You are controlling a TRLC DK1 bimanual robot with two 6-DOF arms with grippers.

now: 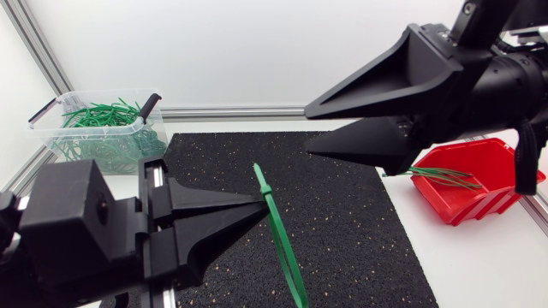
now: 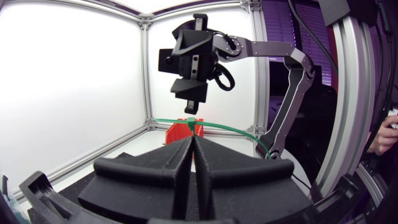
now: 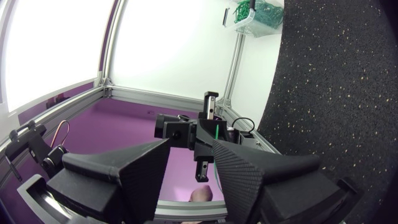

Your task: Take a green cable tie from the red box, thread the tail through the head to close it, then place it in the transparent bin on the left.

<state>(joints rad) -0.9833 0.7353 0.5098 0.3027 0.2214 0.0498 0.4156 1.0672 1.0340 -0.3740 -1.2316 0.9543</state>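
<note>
The left gripper [image 1: 257,204] pinched a green cable tie [image 1: 279,235], already threaded into a loop; the right gripper [image 1: 306,128] gaped empty. The transparent bin [image 1: 43,115] remained.

A white table [image 1: 484,269] carries a black mat [image 1: 360,218] flecked with pale specks, laid across its middle. Behind it stands a plain white back wall [image 1: 214,51], with a silver metal rail [image 1: 231,112] running along its foot. A matching corner post [image 2: 145,68] rises where that wall meets the white side wall [image 2: 68,81]. The light is bright and even, seemingly glowing through the white walls.
</note>
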